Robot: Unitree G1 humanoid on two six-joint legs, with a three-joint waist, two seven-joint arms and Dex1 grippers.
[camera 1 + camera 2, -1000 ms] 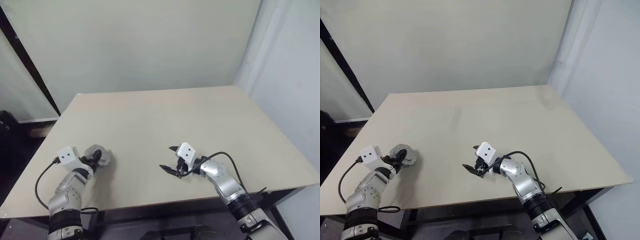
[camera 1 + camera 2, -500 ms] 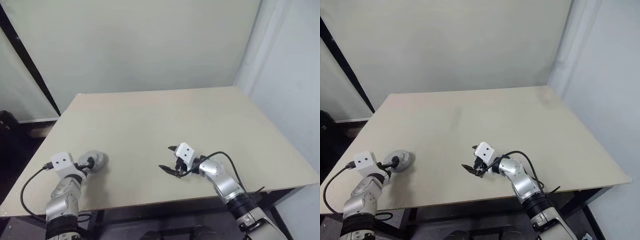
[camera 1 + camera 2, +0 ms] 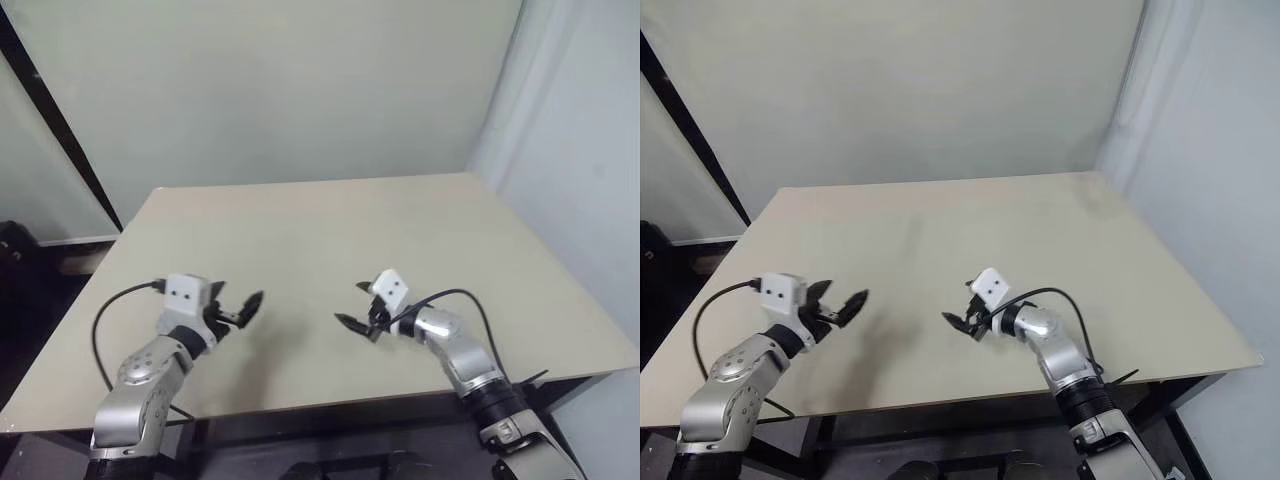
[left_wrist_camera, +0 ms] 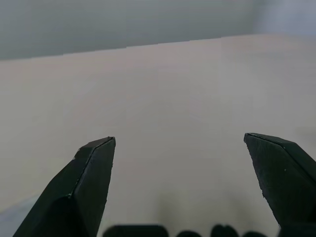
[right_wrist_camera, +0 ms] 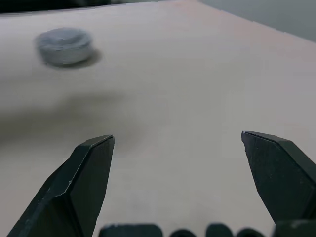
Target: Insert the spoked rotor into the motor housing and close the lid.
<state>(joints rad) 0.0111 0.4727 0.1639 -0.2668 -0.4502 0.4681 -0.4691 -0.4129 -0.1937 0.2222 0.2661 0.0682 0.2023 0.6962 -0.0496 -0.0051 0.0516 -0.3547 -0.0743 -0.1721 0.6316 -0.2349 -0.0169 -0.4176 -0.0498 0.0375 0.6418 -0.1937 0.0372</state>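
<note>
Now, left gripper point(image 3: 240, 305): fingers wide apart, above the tabletop point(image 3: 330, 230).
Right gripper point(image 3: 357, 306): fingers apart.
Round grey part point(image 5: 64, 45): on the tabletop.

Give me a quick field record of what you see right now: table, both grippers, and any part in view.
table: beige top, bare between the arms
left gripper: fingers open, holding nothing, above the table
right gripper: fingers open, holding nothing, above the table
part in view: grey round disc-shaped part resting on the table in the right wrist view, apart from the fingers
part identity: cannot tell
</note>
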